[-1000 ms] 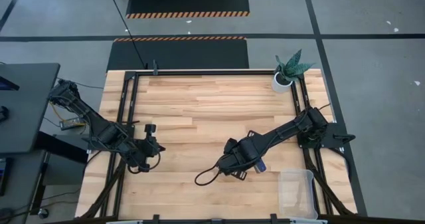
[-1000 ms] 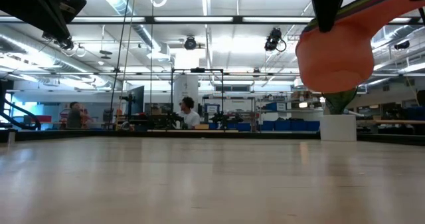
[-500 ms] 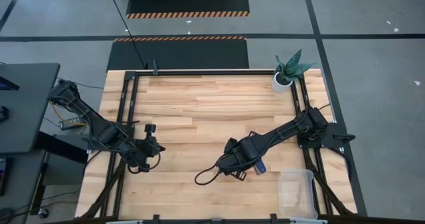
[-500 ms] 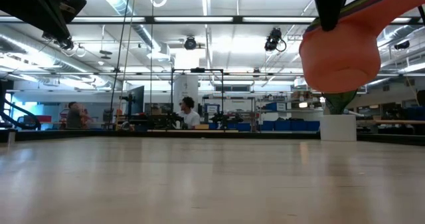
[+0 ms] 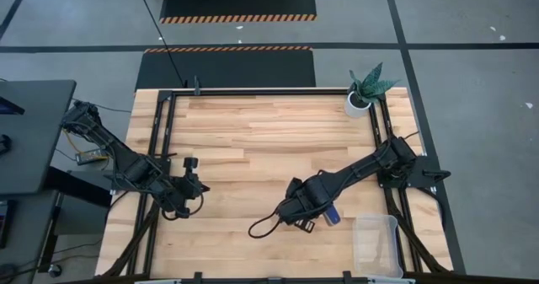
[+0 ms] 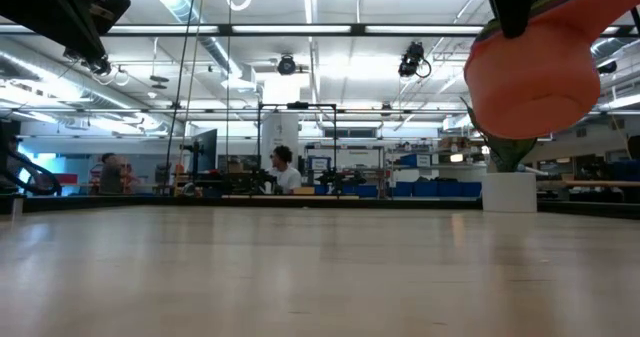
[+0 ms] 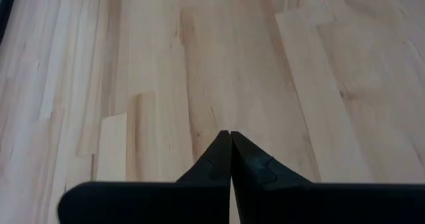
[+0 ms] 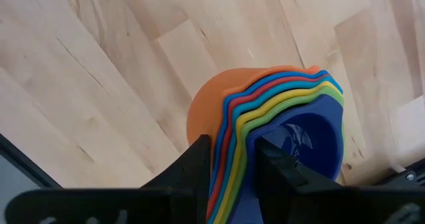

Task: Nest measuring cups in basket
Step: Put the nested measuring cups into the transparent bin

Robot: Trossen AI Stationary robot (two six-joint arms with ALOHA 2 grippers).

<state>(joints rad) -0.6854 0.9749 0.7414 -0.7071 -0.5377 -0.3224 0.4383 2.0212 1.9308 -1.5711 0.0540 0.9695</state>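
The high view looks straight down, taking in the whole table (image 5: pixel 253 141) and both arms, while the low view sits at tabletop height, facing level across the boards into the room behind. Each wrist view peers down close over its own fingers at the wood, and the nested measuring cups (image 8: pixel 279 141) loom close in the low and right wrist views.

measuring cups (image 6: pixel 535 72) cut off by low view's edge; handles hidden behind right tool (image 8: pixel 232 161).
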